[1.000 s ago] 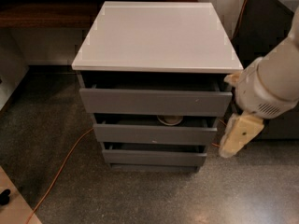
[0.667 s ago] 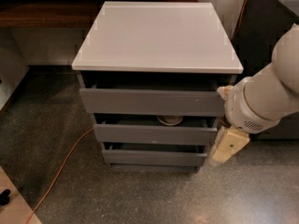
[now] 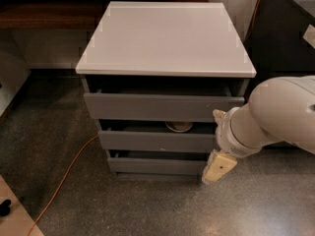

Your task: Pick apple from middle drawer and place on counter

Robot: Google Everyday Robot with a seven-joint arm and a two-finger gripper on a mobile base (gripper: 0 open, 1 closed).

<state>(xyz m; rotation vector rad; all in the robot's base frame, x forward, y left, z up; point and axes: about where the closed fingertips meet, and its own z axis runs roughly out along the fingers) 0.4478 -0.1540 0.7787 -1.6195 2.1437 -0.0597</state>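
Speckled grey floor (image 3: pixel 157 208), dark wooden shelf (image 3: pixel 49 14)

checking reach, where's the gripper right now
The gripper sits low on the right of the camera view, beside the right end of the bottom drawer front.

3 drawers (image 3: pixel 157 140) — 1 bowl (image 3: pixel 179 127) — 1 gripper (image 3: pixel 219 166), right.

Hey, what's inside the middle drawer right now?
The middle drawer is open a crack; only the rim of a white bowl shows. No apple is visible; the top drawer front covers the rest. The hand hangs outside, right of the bottom drawer.
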